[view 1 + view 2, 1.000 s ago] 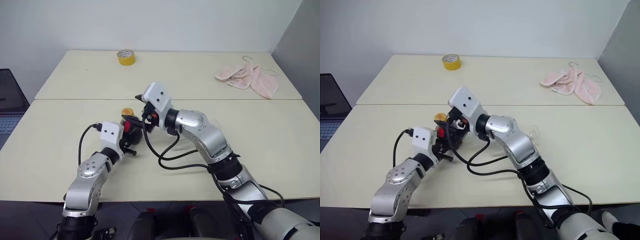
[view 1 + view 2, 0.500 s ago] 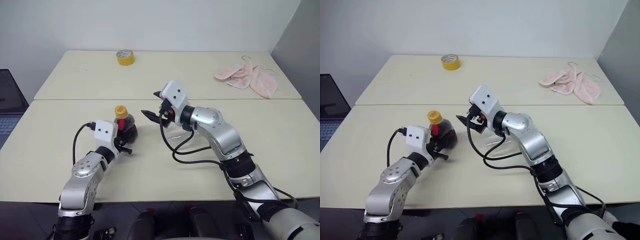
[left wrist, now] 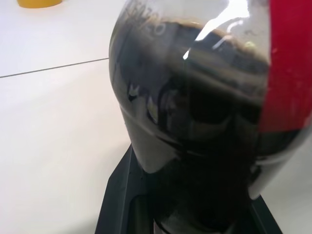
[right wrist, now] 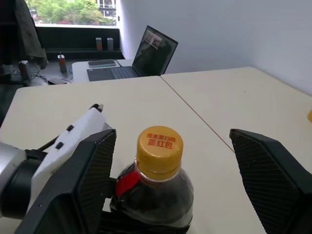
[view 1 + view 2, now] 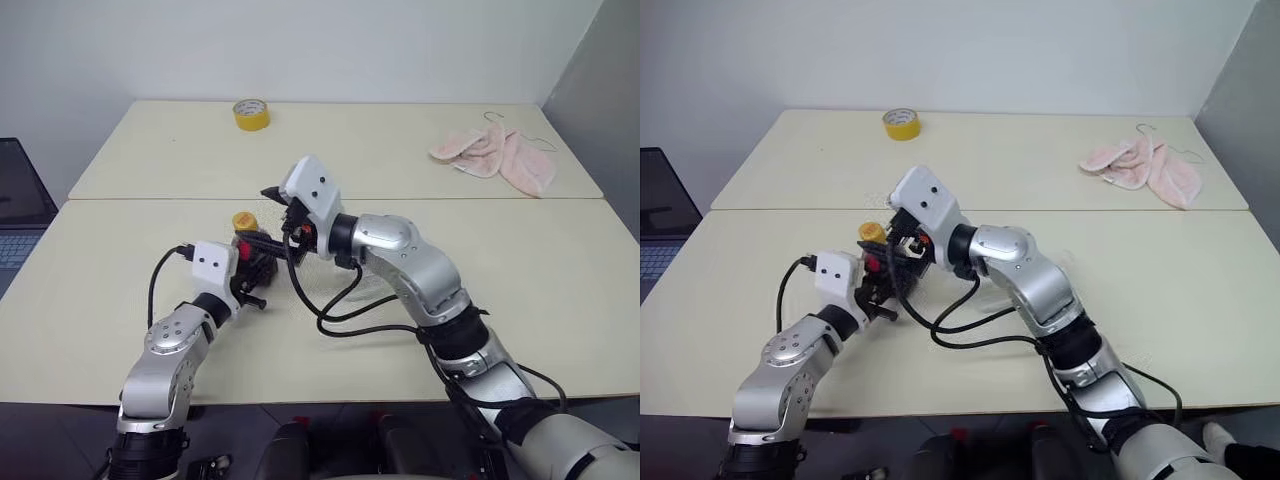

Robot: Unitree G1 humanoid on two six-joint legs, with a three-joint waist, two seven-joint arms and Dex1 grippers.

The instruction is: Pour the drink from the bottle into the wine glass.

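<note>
- Bottle [image 5: 252,250] stands upright on the near table [image 5: 560,300], clamped in my left gripper [image 5: 250,272]; its cap [image 5: 243,221] is on, so uncapping comes before pouring.
- Left wrist view: the drink [image 3: 204,122] is dark behind the clear wall.
- Right wrist view: my right gripper [image 4: 173,161] spreads wide either side of the yellow cap, touching nothing; next it must close on it.

Left gripper [image 5: 255,268]: jaws clamped, a load gripped between them, arm bent, pointing forward. Right gripper [image 4: 170,170]: fingers [image 4: 92,175] spread wide, nothing gripped, arm reaching across towards the left gripper.
</note>
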